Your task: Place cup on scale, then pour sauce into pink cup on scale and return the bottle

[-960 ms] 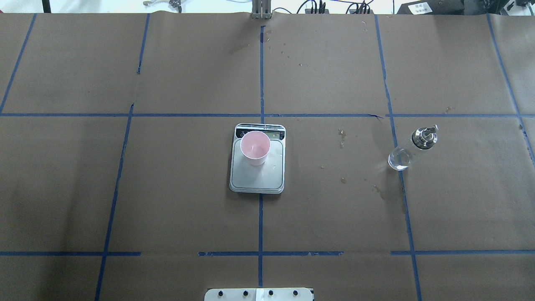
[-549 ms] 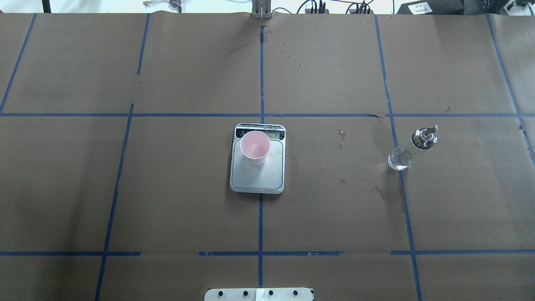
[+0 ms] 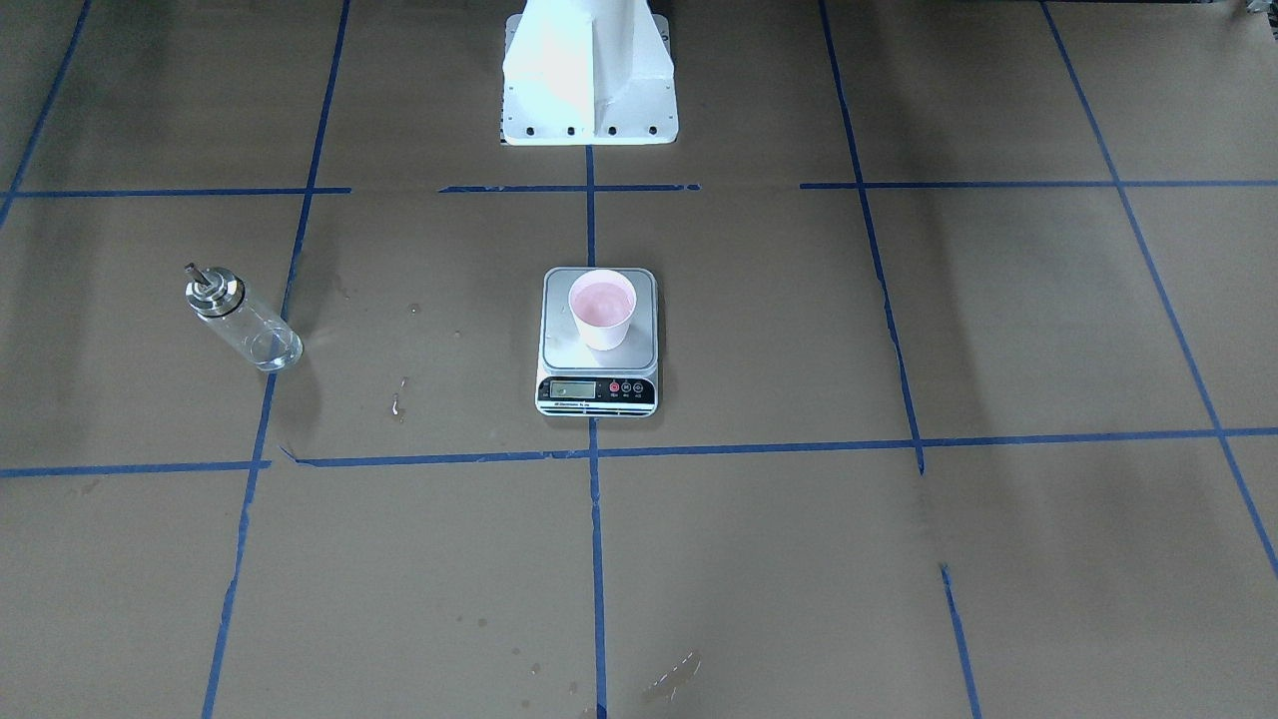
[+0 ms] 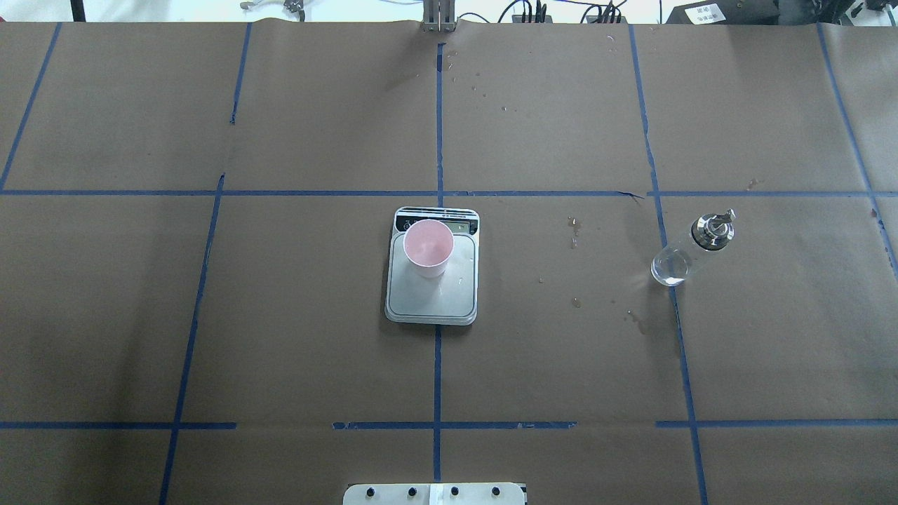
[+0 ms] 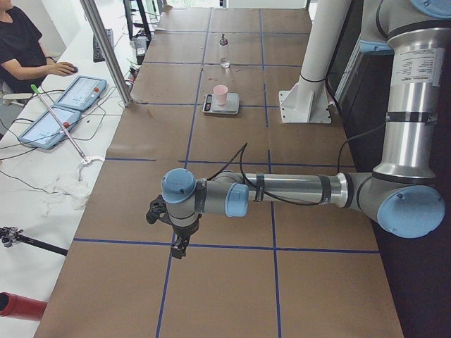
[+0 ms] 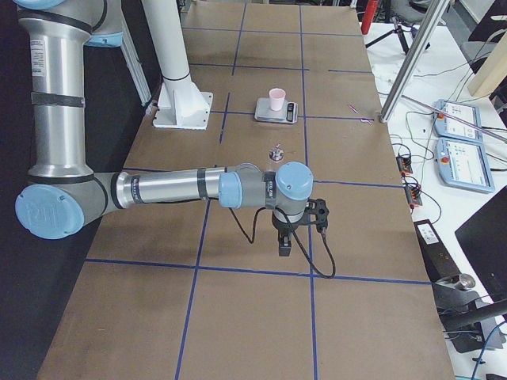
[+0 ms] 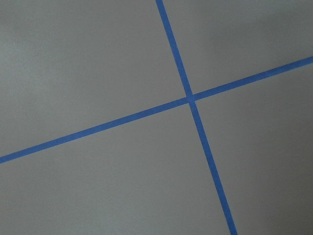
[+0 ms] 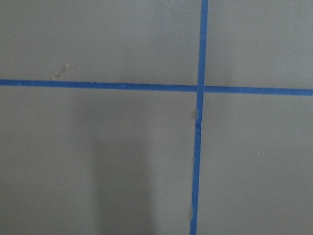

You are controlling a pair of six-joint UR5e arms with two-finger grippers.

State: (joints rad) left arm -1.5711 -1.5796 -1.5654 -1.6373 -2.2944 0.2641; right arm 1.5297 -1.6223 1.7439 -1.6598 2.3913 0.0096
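Brown paper covers the table (image 3: 899, 300), gridded with blue tape (image 3: 589, 519).

Front-facing view: the scale (image 3: 597, 367) sits on the centre tape line, display side away from the robot. The pink cup (image 3: 602, 312) stands upright on its platform, in the half nearer the robot. The bottle (image 3: 243, 320) stands well apart on the robot's right, its base at a tape line. Clear sauce (image 3: 272, 350) shows through the glass.

Overhead view: same layout. Small stains (image 4: 575, 231) dot the paper between scale and bottle.

Exterior left: the left arm (image 5: 282, 190) reaches high over the table. The left fingers (image 5: 180, 250) point down near a tape crossing, well apart from the scale. Opening: cannot tell. Holding nothing. An operator (image 5: 21, 49) sits at the side bench.

Exterior right: the right arm (image 6: 166, 190) reaches out likewise. The right fingers (image 6: 284, 247) point down, with the bottle just beyond the arm. Opening: cannot tell.

Wrist views: each shows only paper and a tape crossing.
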